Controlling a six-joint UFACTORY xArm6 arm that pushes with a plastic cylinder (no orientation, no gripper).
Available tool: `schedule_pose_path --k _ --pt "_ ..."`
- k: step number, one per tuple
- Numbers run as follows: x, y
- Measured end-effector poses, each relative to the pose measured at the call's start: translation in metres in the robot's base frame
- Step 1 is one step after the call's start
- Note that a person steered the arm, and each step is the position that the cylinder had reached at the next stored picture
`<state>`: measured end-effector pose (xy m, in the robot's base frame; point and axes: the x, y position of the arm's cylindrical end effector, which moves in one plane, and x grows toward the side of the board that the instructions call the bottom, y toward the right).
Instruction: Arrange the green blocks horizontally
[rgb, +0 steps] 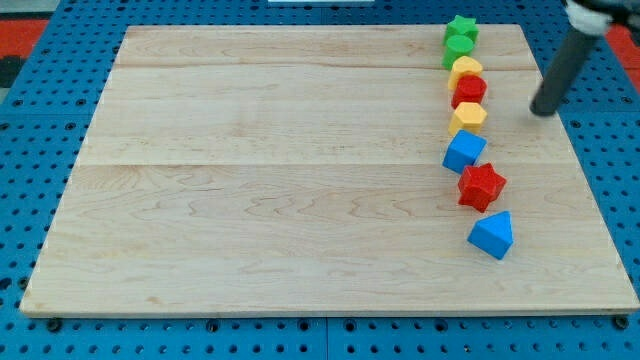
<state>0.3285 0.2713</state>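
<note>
A green star block (462, 29) lies at the top right of the wooden board (250, 180). A second green block (457, 48), rounded in shape, touches it just below. Together they stand one above the other, not side by side. My tip (541, 109) is to the right of the column of blocks, apart from all of them, level with the lower yellow block (468, 117). The dark rod slants up to the view's top right.
Below the green blocks runs a column: a yellow block (465, 69), a red block (470, 90), the lower yellow one, a blue cube (464, 151), a red star (481, 186) and a blue block (492, 235).
</note>
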Motion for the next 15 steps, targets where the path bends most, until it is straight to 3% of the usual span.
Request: schedule_pose_path --k 2,3,4,5,6,8,9,10,11,12,13,14,15 --pt "-0.122 -0.020" --pt "-0.103 -0.092" --pt "-0.104 -0.129" --pt "-0.137 -0.109" --pt "-0.131 -0.163" --pt "-0.077 -0.198" --pt "-0.088 -0.198" --pt "-0.095 -0.147" --pt "-0.077 -0.146" --pt "-0.081 -0.153" --pt "-0.025 -0.178" --pt "-0.006 -0.234" --pt "-0.027 -0.215"
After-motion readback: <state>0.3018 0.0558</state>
